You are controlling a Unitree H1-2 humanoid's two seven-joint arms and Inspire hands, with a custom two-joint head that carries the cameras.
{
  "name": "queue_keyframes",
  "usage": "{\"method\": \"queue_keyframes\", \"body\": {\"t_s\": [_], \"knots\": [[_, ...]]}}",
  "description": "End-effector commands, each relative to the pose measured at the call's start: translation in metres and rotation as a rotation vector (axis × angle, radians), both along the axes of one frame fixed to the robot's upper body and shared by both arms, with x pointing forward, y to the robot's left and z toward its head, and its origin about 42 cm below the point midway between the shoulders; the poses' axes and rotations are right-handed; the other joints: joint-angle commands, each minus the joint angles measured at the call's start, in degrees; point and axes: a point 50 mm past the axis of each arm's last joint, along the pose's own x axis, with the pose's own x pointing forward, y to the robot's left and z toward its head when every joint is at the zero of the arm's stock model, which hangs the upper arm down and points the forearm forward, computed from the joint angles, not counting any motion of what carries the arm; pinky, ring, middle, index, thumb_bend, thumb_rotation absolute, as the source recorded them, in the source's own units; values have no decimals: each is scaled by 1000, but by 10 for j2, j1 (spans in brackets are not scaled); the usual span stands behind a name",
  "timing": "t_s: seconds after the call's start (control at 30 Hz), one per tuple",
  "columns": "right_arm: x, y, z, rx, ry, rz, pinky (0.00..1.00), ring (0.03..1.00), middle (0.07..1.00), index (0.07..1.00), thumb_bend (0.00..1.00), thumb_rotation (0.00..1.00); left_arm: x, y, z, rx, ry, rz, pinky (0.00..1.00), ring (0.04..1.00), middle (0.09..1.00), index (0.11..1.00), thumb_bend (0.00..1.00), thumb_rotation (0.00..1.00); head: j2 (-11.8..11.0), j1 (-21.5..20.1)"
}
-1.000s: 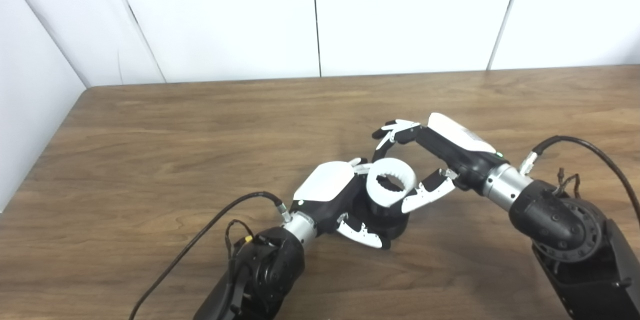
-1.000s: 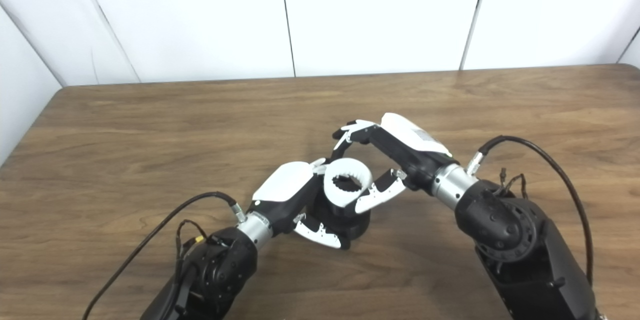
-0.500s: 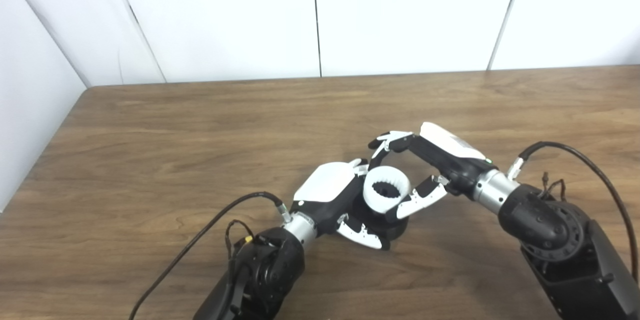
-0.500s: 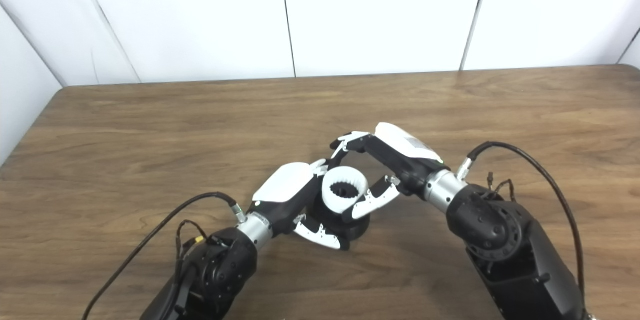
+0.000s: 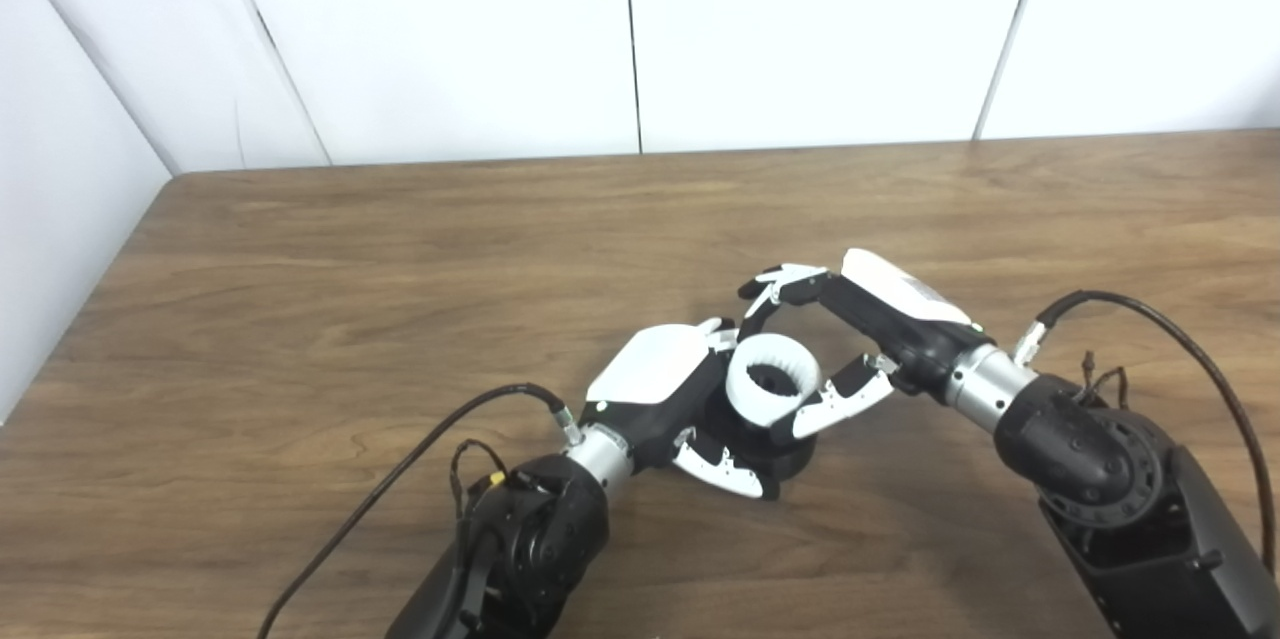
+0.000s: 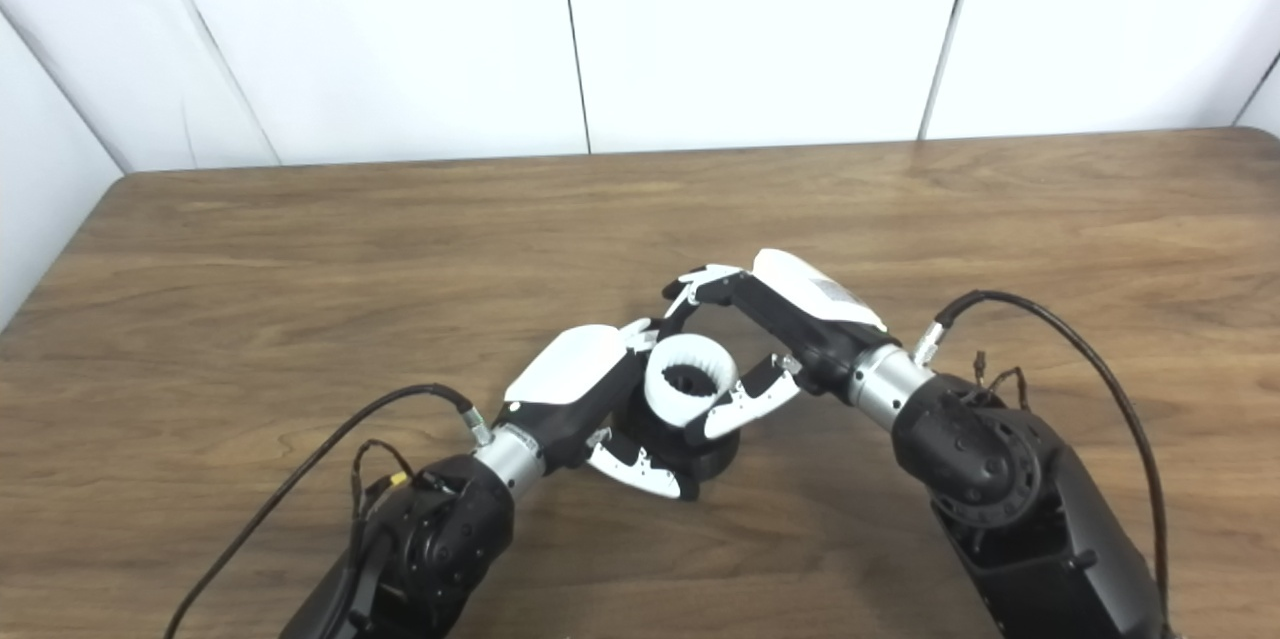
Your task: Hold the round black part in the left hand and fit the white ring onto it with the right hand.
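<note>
1. Both arms come in over the near edge of the wooden table (image 5: 300, 249), each trailing a black cable (image 5: 400, 479); the two hands meet a little right of the middle, nearer the front edge than the back.
2. The left hand (image 5: 665, 389) is closed around the round black part (image 5: 790, 454), which rests on the table; its black-tipped thumb lies along the near side of the part.
3. The white ring (image 5: 772, 381) sits on top of the round black part, its toothed inner wall showing a dark centre; whether it is fully seated cannot be told.
4. The right hand (image 5: 850, 339) pinches the ring, thumb at the near right rim and fingers arched over the far rim.
5. To the left, to the right and behind the hands the surface lies open to the far edge, where white wall panels (image 5: 800, 29) stand.
</note>
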Motion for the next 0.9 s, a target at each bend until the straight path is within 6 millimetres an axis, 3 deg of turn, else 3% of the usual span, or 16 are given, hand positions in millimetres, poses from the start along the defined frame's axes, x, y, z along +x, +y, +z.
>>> {"method": "queue_keyframes", "body": {"t_s": [0.0,0.87], "knots": [[3,2,12,14,-57,11,844,920,839,487,525,145,-7,0,-14,34,104,-28,878,971,907,759,939,270,5,-5],[-3,2,12,-84,-107,46,796,917,833,488,525,145,3,-1,-7,27,132,-28,848,966,912,795,953,310,8,-7]]}}
